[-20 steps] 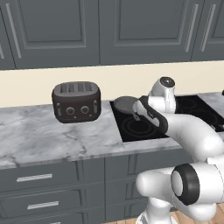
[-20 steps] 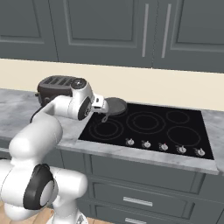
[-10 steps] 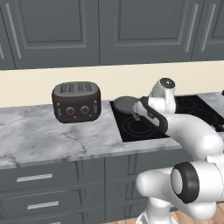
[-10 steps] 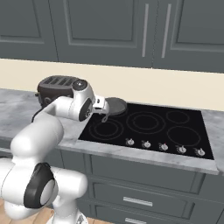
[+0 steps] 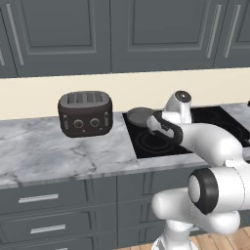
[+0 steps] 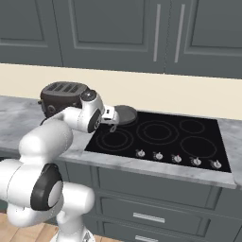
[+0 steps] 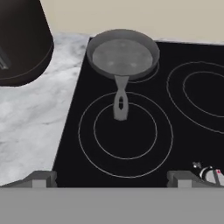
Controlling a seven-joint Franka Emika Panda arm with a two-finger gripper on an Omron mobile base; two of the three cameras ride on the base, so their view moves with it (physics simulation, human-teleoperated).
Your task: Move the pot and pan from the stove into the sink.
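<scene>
1. Where the left base view looks over the counter (image 5: 58, 151), the arm reaches forward over the stove (image 5: 161, 141), and its hand hangs above the front left burner. The gripper (image 5: 157, 123) is partly covered by the wrist here. The pan (image 5: 140, 116) sits on the back left corner of the stove, just behind the hand. A dark toaster (image 5: 85, 113) stands on the marble to the left of the stove, apart from it. Grey cabinets (image 5: 146, 34) fill the wall above.

2. In the right base view the arm bends from the lower left toward the stove (image 6: 189, 142). The gripper (image 6: 112, 124) is low over the front left burner ring, near the pan (image 6: 124, 113), which lies at the back left of the glass. I cannot tell from here if the gripper touches the pan. The toaster (image 6: 59, 94) is partly behind the arm. A row of small knobs (image 6: 176, 158) runs along the front edge of the stove.

3. In the hand view the two fingertips (image 7: 40, 178) stand wide apart at the bottom, with nothing between them, so the gripper (image 7: 109, 179) is released. The pan (image 7: 123, 54) is ahead, on the back burner, empty, and its handle (image 7: 120, 98) points straight toward the gripper, ending over the front burner ring. The stove (image 7: 188, 144) has one knob (image 7: 213, 175) visible at the lower right. The toaster (image 7: 22, 39) rises at the upper left on the marble.
</scene>
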